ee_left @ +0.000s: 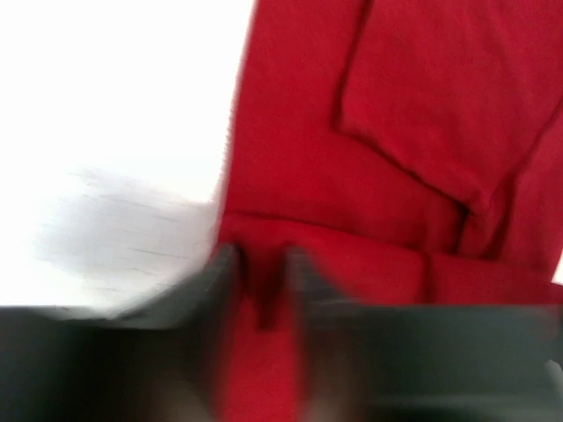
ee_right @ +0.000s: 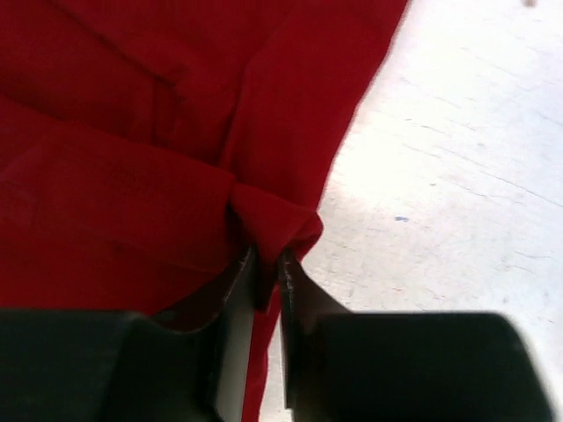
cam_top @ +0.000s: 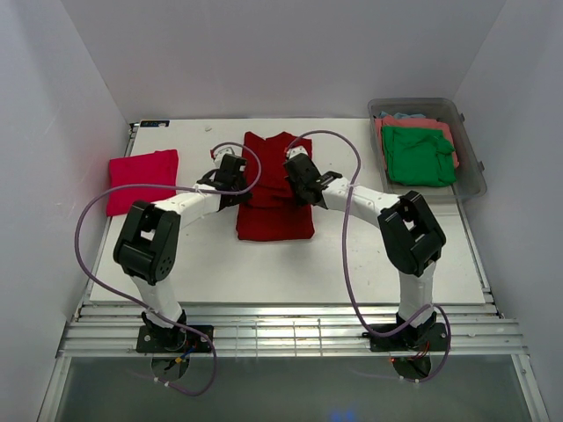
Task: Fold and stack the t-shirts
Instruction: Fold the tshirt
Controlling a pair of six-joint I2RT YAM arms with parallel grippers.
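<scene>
**Clearances.** The white table [cam_top: 290,264] is closed in by plain white walls [cam_top: 281,53] on the left, far and right sides; the near edge carries both arm bases. The near half of the table surface is bare between the arms. A clear grey tub [cam_top: 472,163] sits at the far right corner.

**Task items.** The dark red t-shirt [cam_top: 274,207] lies flat at the table centre, partly folded into a tall rectangle, collar toward the far side. The pinkish-red t-shirt [cam_top: 141,180] lies folded square at the far left, well apart from it. Inside the tub, a green t-shirt [cam_top: 418,156] rests on a coral t-shirt [cam_top: 431,124].

**End effectors.**
- The left end effector [cam_top: 230,171] sits at the left edge of the dark red t-shirt. The left wrist view is blurred: the gap is narrow with red cloth in it, but a grip cannot be confirmed.
- The right end effector [ee_right: 266,259] sits at the right edge of the shirt. Its fingers [ee_right: 237,290] stand narrow and pinch a puckered fold of the cloth.

**Materials.** The shirt is soft, matte cloth with shallow creases and a layered sleeve fold. The table surface is hard, white and lightly scuffed.
</scene>
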